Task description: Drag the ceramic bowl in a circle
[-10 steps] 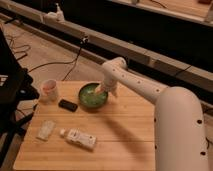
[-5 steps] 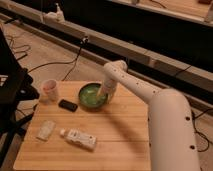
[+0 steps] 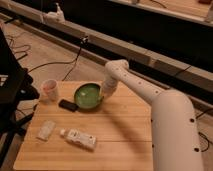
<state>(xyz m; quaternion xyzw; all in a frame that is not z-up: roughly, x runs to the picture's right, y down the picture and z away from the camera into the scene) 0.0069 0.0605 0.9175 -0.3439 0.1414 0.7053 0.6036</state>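
My end effector [image 3: 103, 93], grip unclear to me, sat at the right rim of the ceramic bowl [image 3: 87, 96]; circling risked shoving the black block [image 3: 67, 105] just beside the bowl.

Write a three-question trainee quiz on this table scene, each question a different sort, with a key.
1. True or false: in the picture, the cup stands left of the bowl.
2. Pick one: the end effector is at the bowl's A) right rim, B) left rim, C) far from it, over the floor.
3. Fill in: the white bottle lies ___ the camera than the bowl.

Key: 1 true. 2 A, the end effector is at the bowl's right rim. 3 nearer.
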